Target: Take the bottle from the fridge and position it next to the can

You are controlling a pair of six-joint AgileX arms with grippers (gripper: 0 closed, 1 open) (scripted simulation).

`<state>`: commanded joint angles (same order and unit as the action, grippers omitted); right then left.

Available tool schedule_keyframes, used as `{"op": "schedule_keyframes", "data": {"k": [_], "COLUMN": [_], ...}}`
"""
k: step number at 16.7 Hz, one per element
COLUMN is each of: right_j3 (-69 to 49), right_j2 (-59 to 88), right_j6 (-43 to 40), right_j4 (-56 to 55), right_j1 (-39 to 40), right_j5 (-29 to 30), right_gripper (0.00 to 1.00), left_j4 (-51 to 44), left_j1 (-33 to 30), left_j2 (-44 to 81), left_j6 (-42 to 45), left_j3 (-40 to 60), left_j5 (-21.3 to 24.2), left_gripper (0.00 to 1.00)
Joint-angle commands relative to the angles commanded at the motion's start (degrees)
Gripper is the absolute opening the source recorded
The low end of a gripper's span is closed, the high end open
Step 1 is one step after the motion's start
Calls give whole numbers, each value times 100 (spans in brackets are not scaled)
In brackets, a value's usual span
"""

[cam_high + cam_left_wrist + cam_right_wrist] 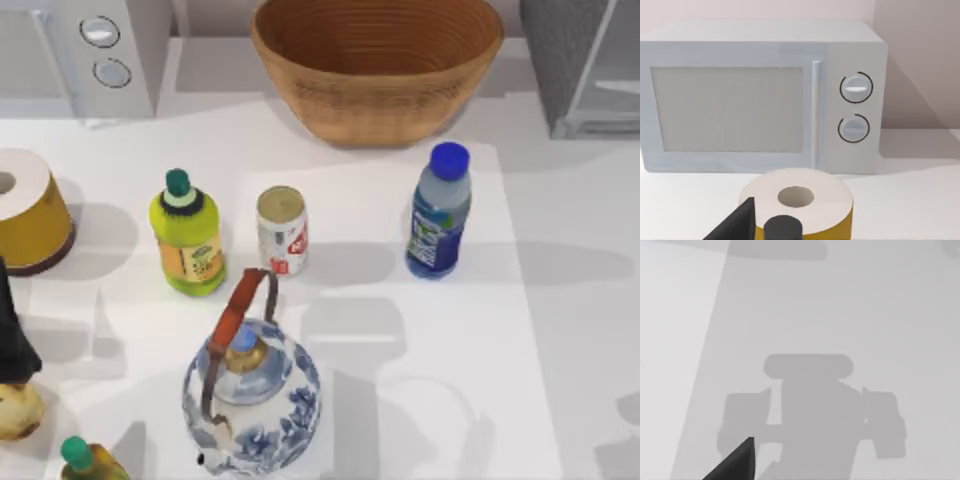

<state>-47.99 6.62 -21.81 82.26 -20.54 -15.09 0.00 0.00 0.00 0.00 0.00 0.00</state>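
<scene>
The bottle point(438, 212) stands upright on the table point(560, 330), out of the fridge point(585, 65) at the top-right corner, w/ the can point(282, 230) to its left across a clear gap. We'd judge the placing about done, tho "next to" looks loose.

Our left arm sits at the table's left edge, its pincer point(762, 225) aimed over the yellow roll point(797, 202) toward the microwave point(760, 95), so it's idle. Whether that pincer is wide or narrow, we can't tell. The right wrist view looks down on bare table and the arm's shadow, probably clear of the bottle. That pincer's state: can't tell either.
</scene>
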Motion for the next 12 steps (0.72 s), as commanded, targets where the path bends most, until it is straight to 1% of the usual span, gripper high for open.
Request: {"op": "schedule_keyframes", "data": {"k": [3,9,12], "right_j3": [-578,-1713,-2187], "right_j2": [1711,5875,7604], "right_j6": [-1784,-6045,-7635], "right_j4": [-52,-29,39], "right_j1": [-1506,-5015,-6561], "right_j5": [-918,-2568,-3180], "right_gripper": [100,100,100], "left_j4": [0,0,0], "left_j1": [0,0,0], "left_j2": [0,0,0], "left_j6": [0,0,0], "left_j3": [0,0,0], "left_j5": [0,0,0], "left_gripper": [100,100,100]}}
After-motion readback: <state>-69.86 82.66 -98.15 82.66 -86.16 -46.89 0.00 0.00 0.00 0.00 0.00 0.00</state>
